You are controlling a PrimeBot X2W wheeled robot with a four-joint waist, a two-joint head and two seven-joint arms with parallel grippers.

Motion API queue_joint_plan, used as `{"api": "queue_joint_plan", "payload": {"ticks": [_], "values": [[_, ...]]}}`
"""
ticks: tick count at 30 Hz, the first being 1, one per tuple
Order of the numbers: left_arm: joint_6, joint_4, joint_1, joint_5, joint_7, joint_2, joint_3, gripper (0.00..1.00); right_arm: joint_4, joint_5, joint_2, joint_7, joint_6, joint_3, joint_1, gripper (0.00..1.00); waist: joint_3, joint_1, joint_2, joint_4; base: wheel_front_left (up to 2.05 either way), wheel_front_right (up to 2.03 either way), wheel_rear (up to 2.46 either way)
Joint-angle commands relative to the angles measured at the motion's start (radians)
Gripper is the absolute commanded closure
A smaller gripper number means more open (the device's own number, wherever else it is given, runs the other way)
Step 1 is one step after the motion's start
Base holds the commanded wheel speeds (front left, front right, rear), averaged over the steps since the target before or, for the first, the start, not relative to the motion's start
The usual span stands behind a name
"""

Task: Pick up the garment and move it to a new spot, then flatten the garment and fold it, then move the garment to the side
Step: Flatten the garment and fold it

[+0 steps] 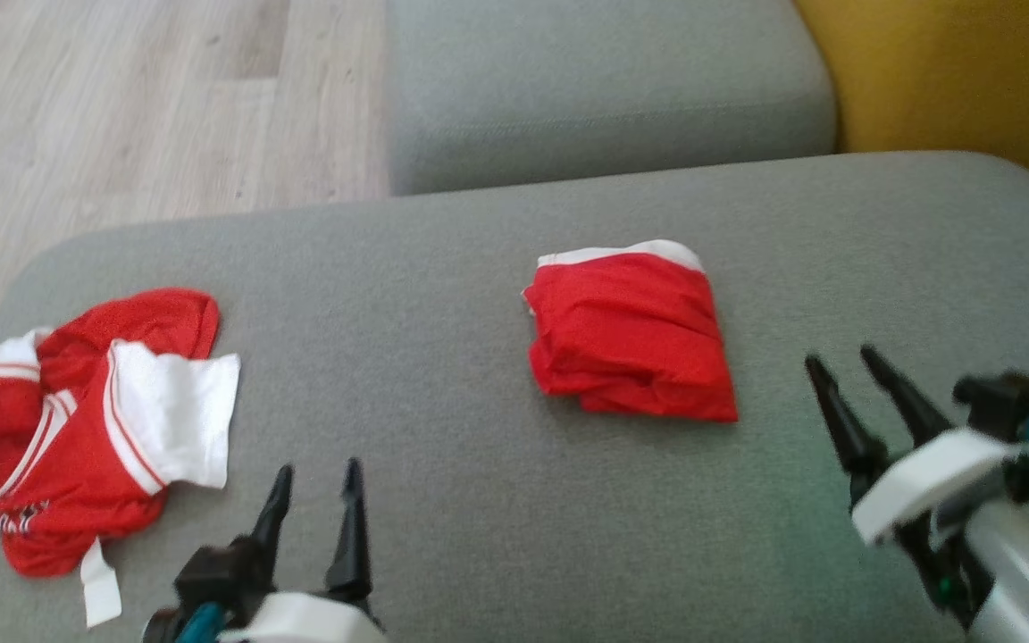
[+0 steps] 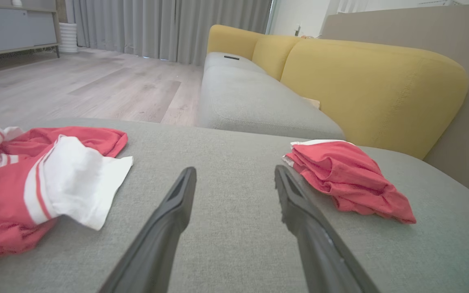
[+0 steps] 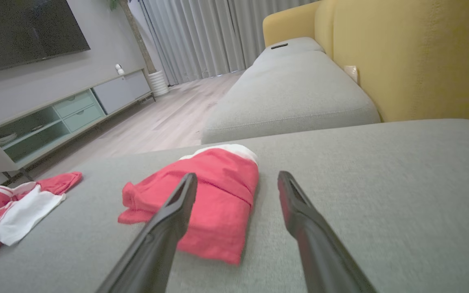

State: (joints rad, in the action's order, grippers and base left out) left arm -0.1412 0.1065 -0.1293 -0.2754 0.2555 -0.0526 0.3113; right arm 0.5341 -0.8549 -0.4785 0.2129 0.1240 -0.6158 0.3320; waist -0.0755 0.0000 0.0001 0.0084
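A folded red garment (image 1: 631, 335) with a white edge lies flat in the middle of the grey sofa seat (image 1: 443, 295). My right gripper (image 1: 839, 355) stands open just right of it, apart from the cloth, with nothing between its fingers. The right wrist view has the folded garment (image 3: 226, 203) ahead and left of the open right gripper (image 3: 237, 174). My left gripper (image 1: 318, 466) is open at the seat's near edge, holding nothing. In the left wrist view the open left gripper (image 2: 234, 169) points between the folded garment (image 2: 348, 179) and a crumpled one.
A crumpled red and white jersey (image 1: 77, 420) lies at the seat's left end, also seen as a jersey (image 2: 35, 183) left of my left fingers. Beyond are a second grey cushion (image 1: 604, 89), a yellow backrest (image 1: 952, 71) and wooden floor (image 1: 121, 107).
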Motion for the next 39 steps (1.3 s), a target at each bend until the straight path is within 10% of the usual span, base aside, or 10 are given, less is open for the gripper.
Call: {"api": "queue_joint_plan", "payload": {"ticks": [1, 19, 39], "values": [[-0.007, -0.036, 0.014, -0.006, 0.006, 0.002, -0.057, 0.00, -0.029, 0.051, -0.006, 0.029, 0.007, 0.014, -0.024, 0.00, -0.024, 0.0000, -0.0001, -0.020, 0.00, 0.00, 0.00], [-0.025, -0.069, -0.086, 0.095, 0.006, 0.002, -0.139, 0.00, -0.277, 0.528, 0.234, 0.049, 0.007, 0.387, -0.394, 0.00, -0.088, 0.0000, -0.0001, -0.015, 0.00, 0.00, 0.00], [-0.029, -0.060, -0.107, 0.158, 0.006, 0.002, -0.129, 0.00, -0.309, 0.608, 0.315, 0.049, 0.007, 0.395, -0.456, 0.00, -0.087, 0.0000, -0.0001, -0.003, 0.00, 0.00, 0.00]]}}
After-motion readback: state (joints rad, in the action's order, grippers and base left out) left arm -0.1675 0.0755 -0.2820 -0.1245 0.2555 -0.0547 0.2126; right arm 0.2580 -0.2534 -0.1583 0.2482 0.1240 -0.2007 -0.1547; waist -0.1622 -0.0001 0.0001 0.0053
